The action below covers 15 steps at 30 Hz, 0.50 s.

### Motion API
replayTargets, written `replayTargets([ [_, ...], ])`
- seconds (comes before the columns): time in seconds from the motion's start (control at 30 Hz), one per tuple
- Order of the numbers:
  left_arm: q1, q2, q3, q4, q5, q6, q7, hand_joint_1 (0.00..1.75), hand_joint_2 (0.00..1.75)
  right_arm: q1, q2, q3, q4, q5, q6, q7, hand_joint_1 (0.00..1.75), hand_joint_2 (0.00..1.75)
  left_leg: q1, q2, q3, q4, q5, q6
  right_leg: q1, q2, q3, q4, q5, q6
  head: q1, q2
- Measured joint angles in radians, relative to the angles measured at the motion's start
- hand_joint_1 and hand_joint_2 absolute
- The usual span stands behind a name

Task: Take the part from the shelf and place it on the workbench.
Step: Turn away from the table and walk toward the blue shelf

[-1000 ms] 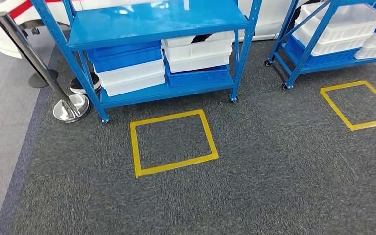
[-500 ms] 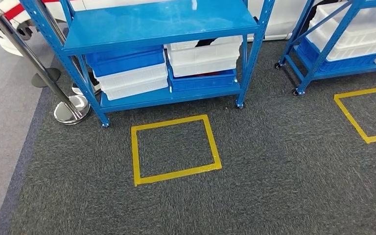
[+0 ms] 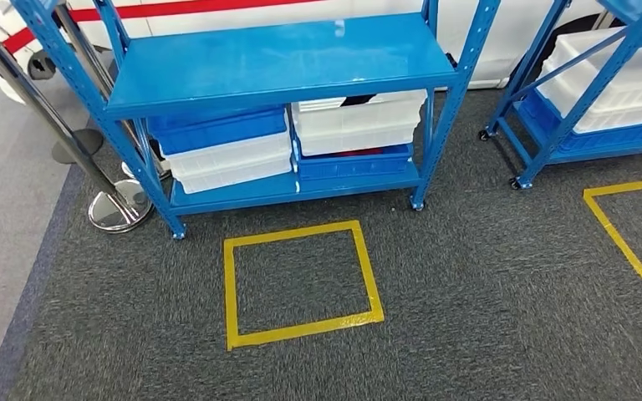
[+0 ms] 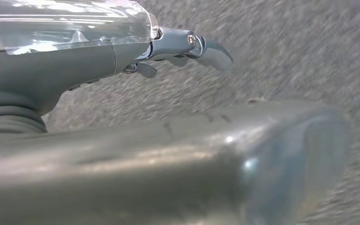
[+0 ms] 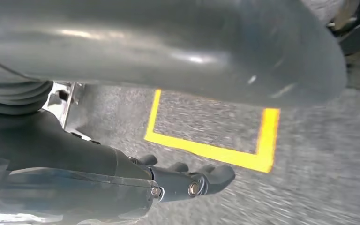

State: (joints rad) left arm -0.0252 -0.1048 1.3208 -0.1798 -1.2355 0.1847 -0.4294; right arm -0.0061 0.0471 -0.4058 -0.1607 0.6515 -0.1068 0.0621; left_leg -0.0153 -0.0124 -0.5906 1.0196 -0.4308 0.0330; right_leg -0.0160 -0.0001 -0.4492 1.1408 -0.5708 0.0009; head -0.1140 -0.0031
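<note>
A blue shelf rack (image 3: 277, 60) on castors stands ahead in the head view. Its bottom level holds stacked bins: blue over white (image 3: 227, 150) on the left, white over blue (image 3: 356, 127) on the right. Something dark (image 3: 358, 99) pokes up behind the right white bins; I cannot tell what it is. A yellow tape square (image 3: 299, 284) marks the carpet in front of the rack. My left hand (image 4: 89, 61) hangs over grey carpet, fingers (image 4: 201, 46) stretched out, holding nothing. My right hand (image 5: 98, 183) hangs near a yellow tape corner (image 5: 215, 152), fingers (image 5: 201, 180) straight, holding nothing.
A chrome barrier post (image 3: 119, 209) stands left of the rack, another base (image 3: 75, 144) behind it. A second blue rack (image 3: 577, 100) with white bins stands at the right, with another yellow square (image 3: 631, 230) before it. Lighter floor (image 3: 0, 251) borders the carpet at left.
The whole head view has shifted: the rack looks larger and nearer, and the yellow square sits lower in the picture. The camera moved toward the shelf; the things stayed put.
</note>
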Motion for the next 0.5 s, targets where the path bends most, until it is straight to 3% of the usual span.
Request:
replayTargets([
  [0.03, -0.002, 0.000, 0.000, 0.000, 0.000, 0.000, 0.000, 0.00, 0.00, -0.004, 0.000, 0.000, 0.000, 0.004, 0.001, 0.000, 0.00, 0.00, 0.002, -0.003, 0.015, -0.007, -0.007, 0.003, -0.001, 0.001, -0.040, 0.057, -0.007, 0.002, 0.000, 0.000],
  [0.1, -0.003, 0.000, 0.000, 0.000, 0.000, 0.001, 0.000, 0.00, 0.00, -0.007, 0.000, 0.000, 0.000, 0.010, 0.002, 0.001, 0.00, 0.00, 0.003, -0.012, 0.040, -0.012, -0.028, 0.007, -0.003, 0.001, -0.122, 0.147, -0.063, 0.008, 0.000, 0.000],
  [0.17, -0.003, -0.001, 0.000, 0.000, 0.000, 0.001, 0.001, 0.00, 0.00, -0.003, -0.002, 0.000, 0.000, 0.009, 0.000, 0.003, 0.00, 0.00, 0.004, -0.025, 0.072, -0.012, -0.053, 0.005, -0.006, 0.001, -0.178, 0.161, -0.117, 0.015, 0.000, 0.000],
  [0.2, -0.003, -0.002, 0.000, 0.000, 0.000, 0.001, 0.001, 0.00, 0.00, 0.000, -0.003, 0.000, 0.000, 0.005, -0.001, 0.005, 0.00, 0.00, 0.006, -0.032, 0.091, -0.012, -0.068, 0.003, -0.006, 0.001, -0.192, 0.135, -0.115, 0.016, 0.000, 0.000],
  [0.23, -0.001, -0.003, 0.000, 0.000, -0.001, 0.001, 0.001, 0.00, 0.00, 0.003, -0.004, 0.000, 0.000, 0.001, -0.003, 0.005, 0.00, 0.00, 0.007, -0.037, 0.110, -0.012, -0.082, 0.001, -0.007, 0.001, -0.198, 0.091, -0.083, 0.017, 0.000, 0.000],
  [0.33, 0.002, -0.004, 0.000, 0.000, -0.001, 0.001, 0.002, 0.00, 0.00, 0.007, -0.004, -0.001, 0.002, -0.007, -0.007, 0.005, 0.00, 0.00, 0.007, -0.045, 0.150, -0.010, -0.128, -0.014, -0.003, 0.003, -0.207, -0.043, 0.103, 0.009, 0.000, 0.000],
  [0.37, 0.000, -0.004, 0.000, 0.000, -0.001, 0.001, 0.003, 0.00, 0.00, 0.006, -0.004, -0.001, 0.002, -0.007, -0.008, 0.005, 0.00, 0.00, 0.006, -0.046, 0.158, -0.009, -0.138, -0.021, -0.001, 0.004, -0.207, -0.061, 0.134, 0.002, 0.000, 0.000],
  [0.43, -0.006, -0.003, 0.000, 0.000, -0.001, 0.002, 0.004, 0.00, 0.00, 0.000, -0.004, -0.002, 0.002, -0.007, -0.008, 0.004, 0.00, 0.00, 0.006, -0.045, 0.164, 0.003, -0.136, -0.033, 0.000, 0.005, -0.192, -0.069, 0.127, -0.015, 0.000, 0.000],
  [0.5, -0.009, -0.002, 0.000, 0.000, -0.001, 0.001, 0.004, 0.00, 0.00, 0.001, -0.003, -0.002, 0.002, -0.007, -0.008, 0.004, 0.00, 0.00, 0.007, -0.029, 0.135, 0.074, -0.114, -0.044, -0.003, 0.002, -0.163, -0.084, 0.114, -0.026, 0.000, 0.000],
])
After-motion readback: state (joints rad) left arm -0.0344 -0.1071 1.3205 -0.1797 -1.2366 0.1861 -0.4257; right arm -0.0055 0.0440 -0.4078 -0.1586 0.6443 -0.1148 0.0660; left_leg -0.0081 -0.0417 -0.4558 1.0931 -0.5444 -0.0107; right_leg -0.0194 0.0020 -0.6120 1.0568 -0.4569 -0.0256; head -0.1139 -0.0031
